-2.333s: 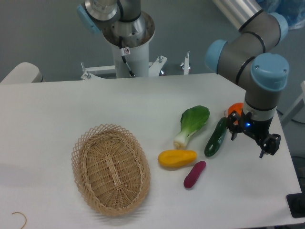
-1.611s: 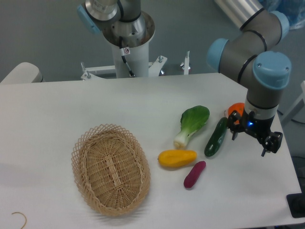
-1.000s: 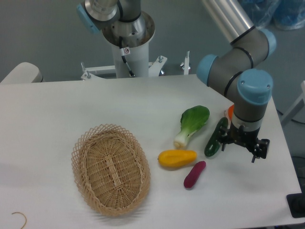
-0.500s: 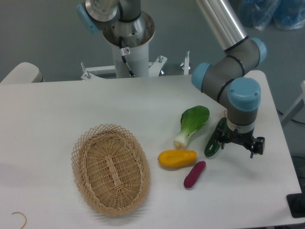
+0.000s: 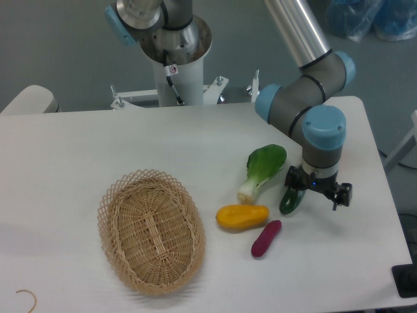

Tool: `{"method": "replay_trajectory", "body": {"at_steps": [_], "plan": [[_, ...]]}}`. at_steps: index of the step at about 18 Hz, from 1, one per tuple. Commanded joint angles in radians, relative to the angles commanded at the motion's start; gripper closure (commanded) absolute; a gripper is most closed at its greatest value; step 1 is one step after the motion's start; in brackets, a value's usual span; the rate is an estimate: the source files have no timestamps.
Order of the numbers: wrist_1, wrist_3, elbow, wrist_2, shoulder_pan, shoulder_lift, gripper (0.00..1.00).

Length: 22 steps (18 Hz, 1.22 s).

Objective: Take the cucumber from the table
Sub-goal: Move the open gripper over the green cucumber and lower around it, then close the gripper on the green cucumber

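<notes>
Gripper arrives over the cucumber

Compared with the frame half a second earlier, the arm has shifted left and slightly toward the far side, so the gripper [image 5: 314, 193] now sits above the cucumber [image 5: 290, 201] rather than off to its right. The orange object that showed behind the wrist in the oldest frames is now hidden. Nothing else on the desk [image 5: 78, 150] has moved.

The cucumber lies on the right half of the desk, slanting from near-left to far-right. Only its near end shows; the rest is covered by the gripper body and wrist. The gripper's fingers are spread wide, one dark finger [image 5: 290, 177] over the cucumber and the other out to the right over bare desk. Whether the left finger touches the cucumber I cannot tell.

Just left of the cucumber lies the bok choy [image 5: 262, 169], leaves toward the far side, white stem toward the near side. The yellow vegetable [image 5: 242, 216] and the purple vegetable [image 5: 266, 237] lie to the near-left of the cucumber's end, close but apart from it. The wicker basket [image 5: 151, 230] stands well apart on the left. To the right of the gripper the desk runs bare to its right edge, and the near edge is also well away
</notes>
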Motion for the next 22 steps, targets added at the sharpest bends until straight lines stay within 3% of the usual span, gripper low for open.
{"method": "replay_trajectory", "body": {"at_steps": [9, 20, 22], "plan": [[0.003, 0.003, -0.037, 0.002, -0.006, 0.012, 0.00], [0.018, 0.005, -0.037, 0.002, -0.009, -0.021, 0.00], [0.015, 0.008, -0.031, 0.002, -0.008, -0.020, 0.20]]}}
